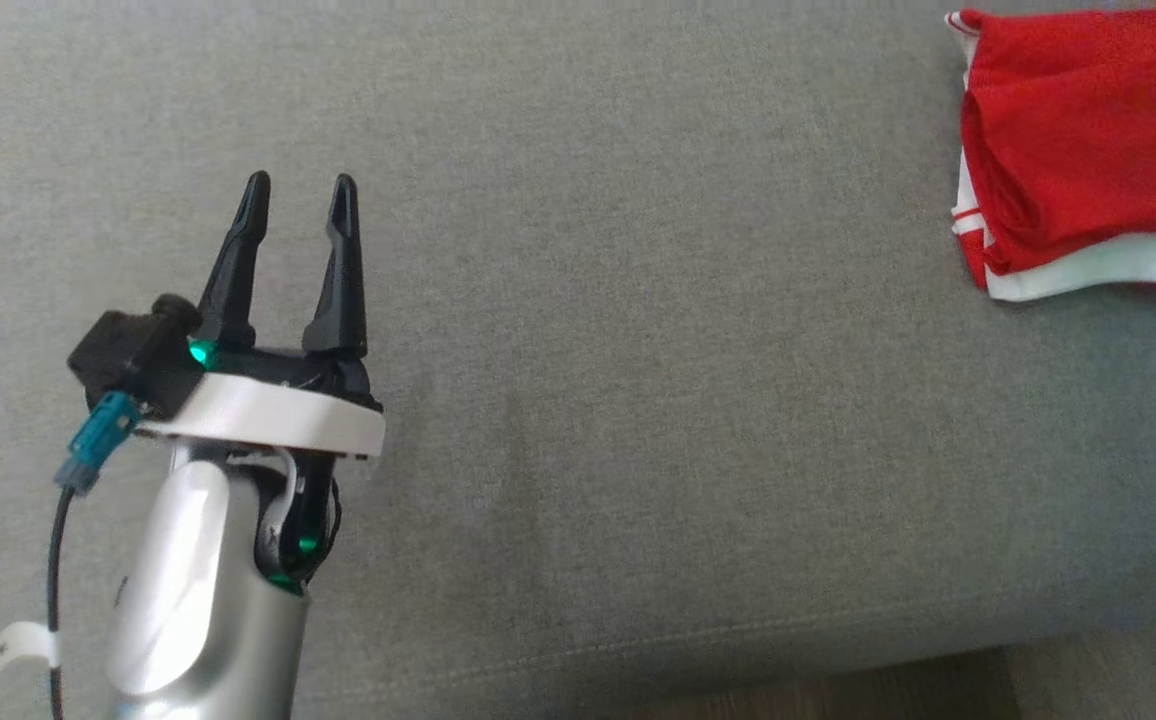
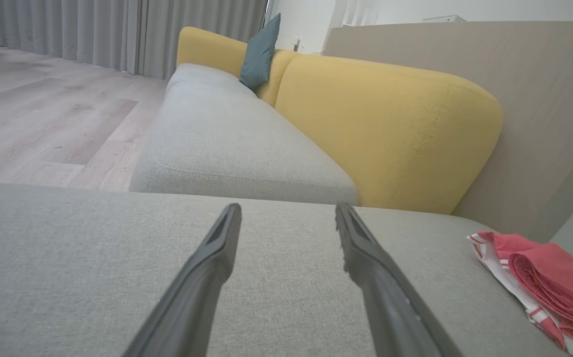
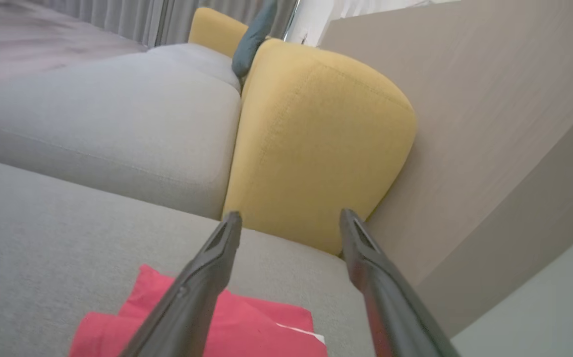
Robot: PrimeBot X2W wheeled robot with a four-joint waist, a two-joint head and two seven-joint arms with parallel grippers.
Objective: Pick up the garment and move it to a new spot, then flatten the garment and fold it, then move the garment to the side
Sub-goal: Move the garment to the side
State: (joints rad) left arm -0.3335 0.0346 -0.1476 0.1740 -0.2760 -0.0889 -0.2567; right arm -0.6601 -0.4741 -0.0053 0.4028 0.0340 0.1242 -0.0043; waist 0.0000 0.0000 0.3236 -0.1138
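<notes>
Garment folded at right | wrist view: right pincer spread, seemingly above it

The robot's left gripper stands at the lower left of the head view, its two dark fingers pointing up and away from the body, parted in a narrow V. Behind them sit a white wrist collar, a black camera block with a blue cable plug, and a silver forearm. Its own wrist view shows both fingers spread wide. The right gripper likewise has its fingers apart, gripping nothing.
</notes>
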